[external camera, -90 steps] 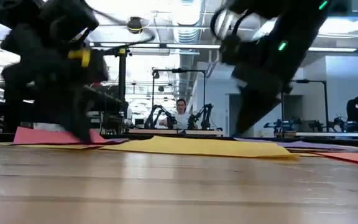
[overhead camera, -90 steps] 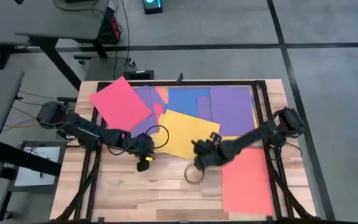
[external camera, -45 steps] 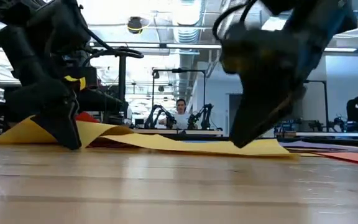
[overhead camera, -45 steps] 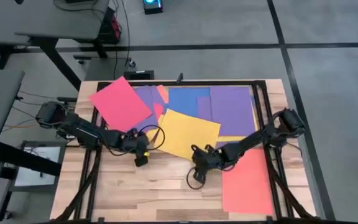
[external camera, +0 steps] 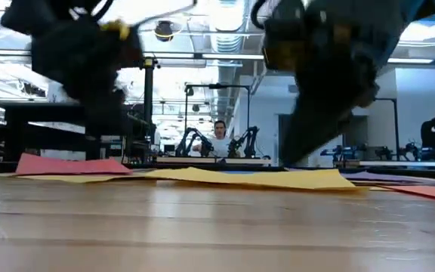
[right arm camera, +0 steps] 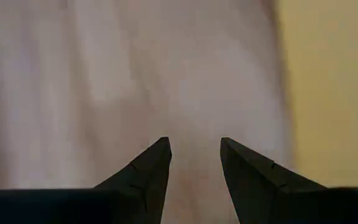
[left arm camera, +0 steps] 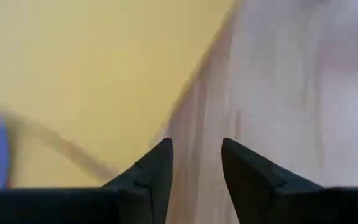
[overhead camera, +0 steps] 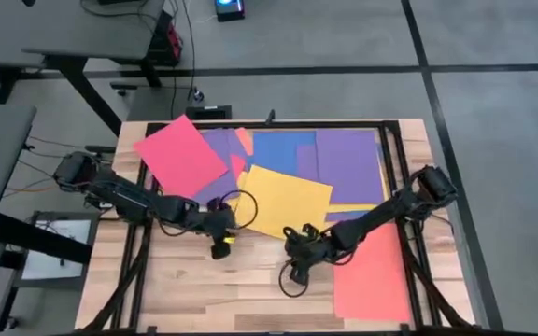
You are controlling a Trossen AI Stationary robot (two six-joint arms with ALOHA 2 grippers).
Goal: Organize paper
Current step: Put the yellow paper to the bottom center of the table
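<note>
Coloured paper lies spread over the far half of the table. A yellow sheet (overhead camera: pixel 288 201) lies flat on top in the middle, over blue (overhead camera: pixel 283 149) and purple sheets (overhead camera: pixel 348 163). One red sheet (overhead camera: pixel 183 154) is at the far left and another (overhead camera: pixel 372 275) at the near right. My left gripper (overhead camera: pixel 220 246) is open at the yellow sheet's near left edge (left arm camera: pixel 185 106), above the wood. My right gripper (overhead camera: pixel 295 256) is open over bare wood just off the sheet's near corner (right arm camera: pixel 328 93).
A black metal frame (overhead camera: pixel 392 168) runs around the papers and down both sides of the table. A cable loop (overhead camera: pixel 292 278) hangs by my right gripper. Bare wood (overhead camera: pixel 241 289) fills the near middle. People sit beyond the table (external camera: pixel 219 136).
Half a second ago the yellow sheet's left corner stood lifted and buckled at my left gripper; now the sheet lies flat again. My left gripper has risen from the table. My right gripper has shifted slightly toward the near edge.
</note>
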